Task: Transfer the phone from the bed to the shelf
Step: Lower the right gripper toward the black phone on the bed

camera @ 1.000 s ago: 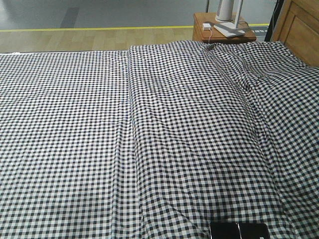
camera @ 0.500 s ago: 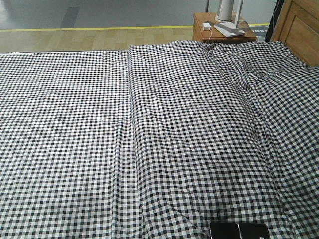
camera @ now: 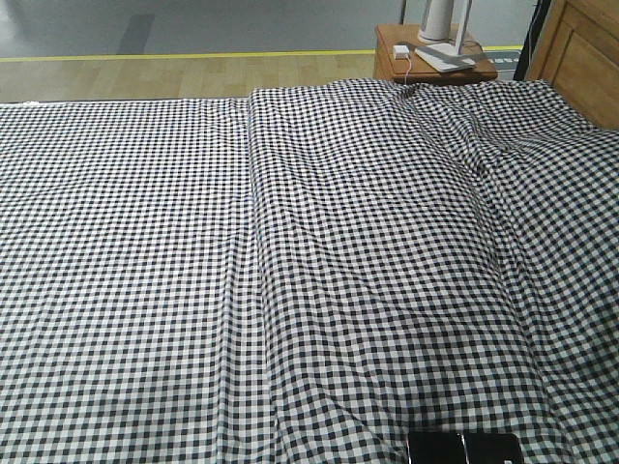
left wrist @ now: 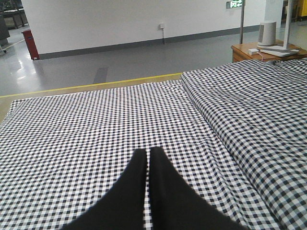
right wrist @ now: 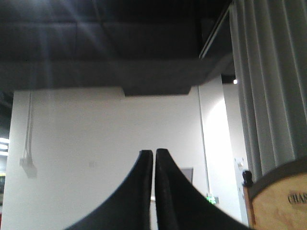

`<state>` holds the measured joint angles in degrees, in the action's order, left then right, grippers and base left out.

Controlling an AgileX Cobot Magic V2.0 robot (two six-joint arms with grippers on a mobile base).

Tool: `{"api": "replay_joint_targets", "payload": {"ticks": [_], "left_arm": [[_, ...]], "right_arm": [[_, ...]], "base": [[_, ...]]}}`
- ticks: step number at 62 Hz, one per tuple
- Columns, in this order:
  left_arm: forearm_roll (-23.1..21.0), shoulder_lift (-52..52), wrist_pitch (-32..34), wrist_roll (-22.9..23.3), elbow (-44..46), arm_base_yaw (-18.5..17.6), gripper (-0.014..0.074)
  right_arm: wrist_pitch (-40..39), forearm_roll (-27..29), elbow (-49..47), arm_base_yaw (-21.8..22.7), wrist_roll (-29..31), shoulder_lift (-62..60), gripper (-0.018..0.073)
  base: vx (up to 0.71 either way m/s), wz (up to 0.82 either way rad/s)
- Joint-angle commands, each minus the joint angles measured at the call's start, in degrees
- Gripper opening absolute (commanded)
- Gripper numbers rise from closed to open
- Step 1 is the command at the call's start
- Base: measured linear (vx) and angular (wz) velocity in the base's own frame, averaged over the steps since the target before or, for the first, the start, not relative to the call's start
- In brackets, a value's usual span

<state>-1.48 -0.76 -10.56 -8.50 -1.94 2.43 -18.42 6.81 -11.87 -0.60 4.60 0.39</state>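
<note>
black phone (camera: 462, 449) on gingham bed (camera: 290, 242)

Mock bedroom in a hall: bed (camera: 290, 271), bedside table (camera: 387, 64), yellow floor line (camera: 193, 55)

Open passage is offered across the whole bed (camera: 126, 271); only low sheet folds (camera: 253, 290) are raised. The far right corner is bounded by the bedside table (camera: 387, 66) and wooden headboard (camera: 585, 63).
</note>
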Motion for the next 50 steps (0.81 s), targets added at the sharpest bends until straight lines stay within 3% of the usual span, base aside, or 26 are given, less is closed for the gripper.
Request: {"api": "replay_joint_targets", "payload": {"ticks": [1,19,29,39,50], "left_arm": [[-0.52,-0.77,4.15,0.33,1.22,-0.20,0.0001],[-0.52,-0.77,4.15,0.33,1.22,-0.20,0.0001],[-0.52,-0.77,4.15,0.33,1.22,-0.20,0.0001],[-0.52,-0.77,4.15,0.33,1.22,-0.20,0.0001],[-0.52,-0.77,4.15,0.33,1.22,-0.20,0.0001]], "right_arm": [[1.74,0.17,-6.69,0.18,0.19,4.45,-0.0005],[11.37,0.12,-20.86,0.18,0.19,21.94,0.0008],[18.42,0.12,-24.57,0.18,0.19,32.72,0.0079],[21.89,0.12,-24.44,0.18,0.19,41.34,0.0256],[24.21,0.12,-24.44,0.18,0.19,47.31,0.0554]], "base": [[0.00,0.00],[0.00,0.00],[0.00,0.00],[0.00,0.00],[0.00,0.00]]}}
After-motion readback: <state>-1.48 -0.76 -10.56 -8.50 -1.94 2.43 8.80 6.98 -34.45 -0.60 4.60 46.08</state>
